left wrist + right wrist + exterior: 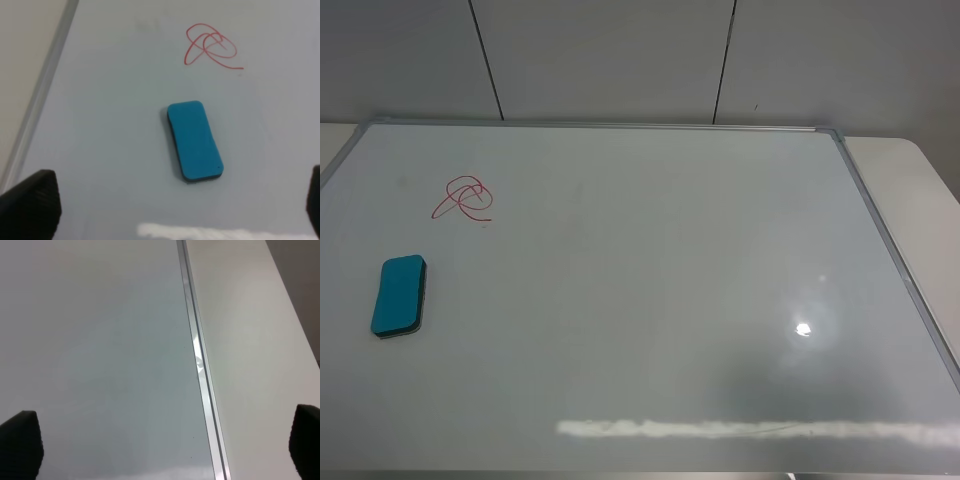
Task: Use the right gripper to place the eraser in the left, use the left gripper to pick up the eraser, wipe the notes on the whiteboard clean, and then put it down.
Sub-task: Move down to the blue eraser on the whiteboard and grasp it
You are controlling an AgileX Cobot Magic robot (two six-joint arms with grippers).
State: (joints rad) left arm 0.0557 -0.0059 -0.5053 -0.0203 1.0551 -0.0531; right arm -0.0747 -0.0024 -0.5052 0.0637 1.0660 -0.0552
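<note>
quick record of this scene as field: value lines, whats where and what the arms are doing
eraser: teal, flat on the board, not held
notes: red scribble, unwiped, apart from the eraser
whiteboard: otherwise bare
left gripper: fingers wide apart, empty, eraser below it
right gripper: fingers wide apart, empty, above the board's frame
exterior high view: no arm visible

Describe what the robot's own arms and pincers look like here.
Little shows. The left pincer and the right pincer each appear only as two matte black, blocky fingertips with a finely textured surface. No arm, cable or marking is in view; the high camera shows neither arm.
</note>
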